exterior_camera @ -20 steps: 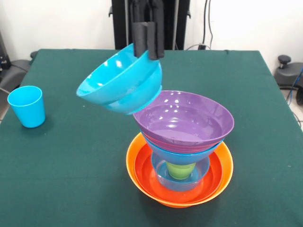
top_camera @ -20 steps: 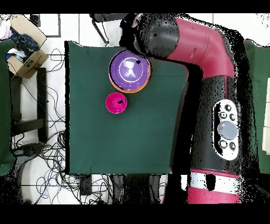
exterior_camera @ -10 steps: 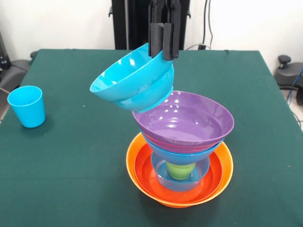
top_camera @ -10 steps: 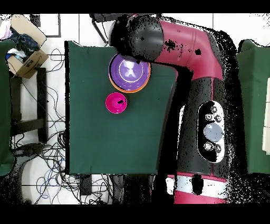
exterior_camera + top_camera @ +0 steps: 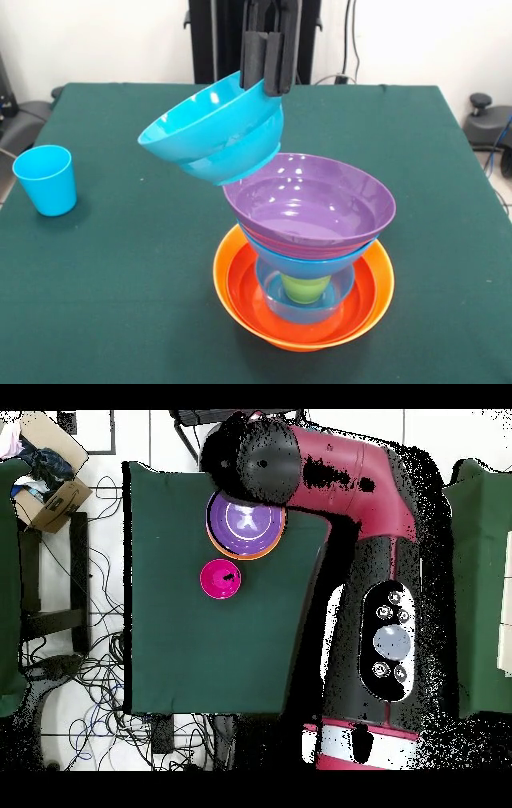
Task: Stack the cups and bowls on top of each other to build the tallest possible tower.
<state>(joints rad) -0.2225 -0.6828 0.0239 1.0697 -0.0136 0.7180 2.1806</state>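
Currently fingers (image 5: 270, 76) pinch the tilted blue bowl (image 5: 212, 128) by its rim (light, glossy, likely slippery; rim remains the sensible hold) above the tower (image 5: 308, 240).

The front view looks across the bench (image 5: 120, 264) from its near edge, close and slightly downward. The overhead view looks straight down from high up, taking in the whole bench (image 5: 200, 654). Both share the green top and the purple bowl (image 5: 312, 204) (image 5: 243, 524).
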